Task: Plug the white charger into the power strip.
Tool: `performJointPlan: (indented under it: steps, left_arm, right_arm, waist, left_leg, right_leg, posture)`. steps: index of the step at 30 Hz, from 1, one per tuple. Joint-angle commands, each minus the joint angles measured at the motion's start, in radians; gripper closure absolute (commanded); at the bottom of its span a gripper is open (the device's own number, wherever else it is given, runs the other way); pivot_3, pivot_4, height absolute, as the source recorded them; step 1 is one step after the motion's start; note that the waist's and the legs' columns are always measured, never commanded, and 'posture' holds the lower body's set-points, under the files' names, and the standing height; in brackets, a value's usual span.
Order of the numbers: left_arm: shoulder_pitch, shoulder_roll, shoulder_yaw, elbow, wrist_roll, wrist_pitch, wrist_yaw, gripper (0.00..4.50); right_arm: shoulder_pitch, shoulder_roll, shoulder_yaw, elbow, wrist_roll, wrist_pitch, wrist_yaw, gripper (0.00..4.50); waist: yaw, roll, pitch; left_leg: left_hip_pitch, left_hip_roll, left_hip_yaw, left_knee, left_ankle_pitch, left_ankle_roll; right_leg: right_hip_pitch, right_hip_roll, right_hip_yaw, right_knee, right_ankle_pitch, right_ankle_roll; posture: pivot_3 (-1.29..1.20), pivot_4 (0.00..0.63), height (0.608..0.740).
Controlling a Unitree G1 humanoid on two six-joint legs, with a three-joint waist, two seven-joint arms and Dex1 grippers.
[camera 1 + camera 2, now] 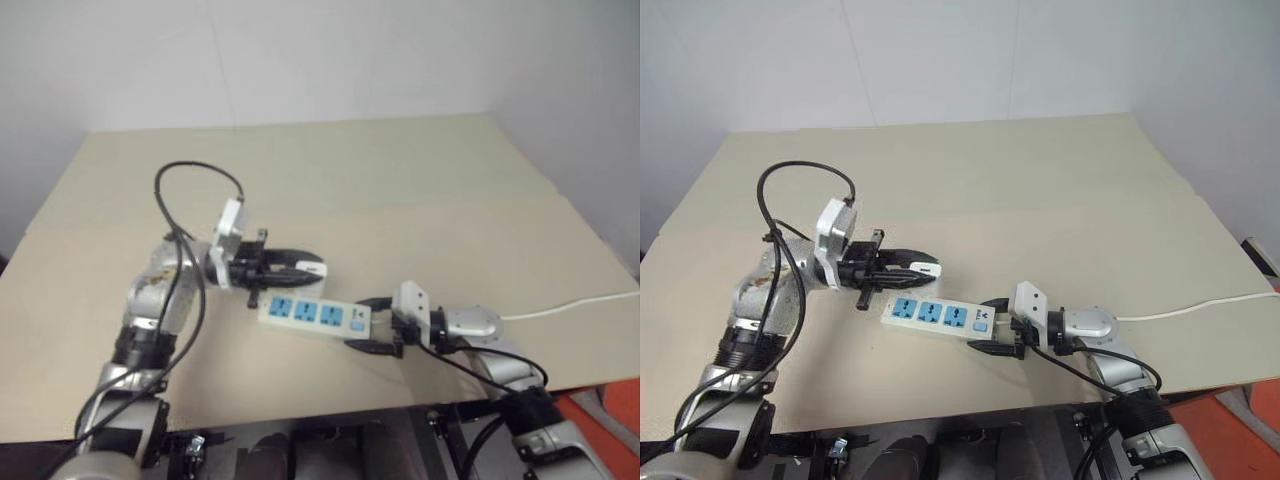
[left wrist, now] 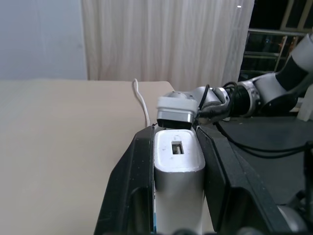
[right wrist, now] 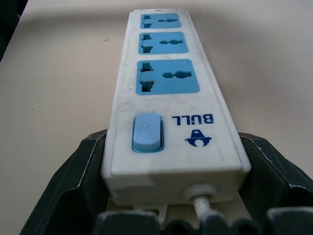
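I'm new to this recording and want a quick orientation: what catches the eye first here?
The power strip, with its three blue outlet faces, lies near the front edge of the tan table, and the right gripper grips its switch end between its fingers. Just above the strip's far end, the left gripper holds the white charger clamped between its black fingers. A thin white cord trails off to the right.

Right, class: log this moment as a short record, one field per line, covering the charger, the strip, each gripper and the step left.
white charger: clamped in left gripper, lifted above the strip
power strip: flat on table, three blue outlets free
right gripper: jaws around the strip's switch end
cord: trails off the table's right side
step left: charger not yet plugged in
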Motion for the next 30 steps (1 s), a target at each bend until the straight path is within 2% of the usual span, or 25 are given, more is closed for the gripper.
performJointPlan:
  steps: [1,12,18,30]
  left_arm:
    - [-0.017,-0.023,0.015,0.028,-0.027,-0.039,-0.032,3.49]
    - [-0.074,-0.118,-0.006,0.213,-0.001,-0.113,-0.118,3.49]
    - [-0.085,-0.098,-0.091,0.275,0.015,-0.153,-0.127,3.49]
    - [-0.108,-0.126,-0.150,0.371,0.004,-0.205,-0.127,3.49]
  right_arm:
    - [0.024,-0.012,0.018,-0.002,-0.037,0.001,-0.008,1.08]
    - [0.039,-0.019,0.017,-0.022,-0.041,0.015,-0.019,1.08]
    - [0.048,-0.016,0.021,-0.038,-0.041,0.027,-0.025,1.08]
    - [0.063,-0.017,0.022,-0.061,-0.041,0.038,-0.038,1.08]
  waist:
    - [0.000,0.000,0.000]
    - [0.002,0.000,0.000]
    - [0.001,0.000,0.000]
    - [0.001,0.000,0.000]
  left_leg:
    - [0.000,0.000,0.000,0.000,0.000,0.000]
    - [0.000,-0.001,0.000,0.000,0.000,0.000]
    - [0.000,-0.001,0.001,-0.001,-0.001,0.001]
    - [0.000,-0.001,0.001,-0.001,-0.001,0.001]
  right_leg:
    - [0.000,0.000,0.000,0.000,0.000,0.000]
    - [0.001,0.000,0.000,-0.002,0.000,0.000]
    - [0.000,0.000,0.000,-0.002,0.000,0.000]
    - [0.001,0.000,0.000,-0.003,0.000,0.000]
  posture:
    - [0.00,0.150,0.740]
    - [0.00,0.150,0.740]
    - [0.00,0.150,0.740]
    - [0.00,0.150,0.740]
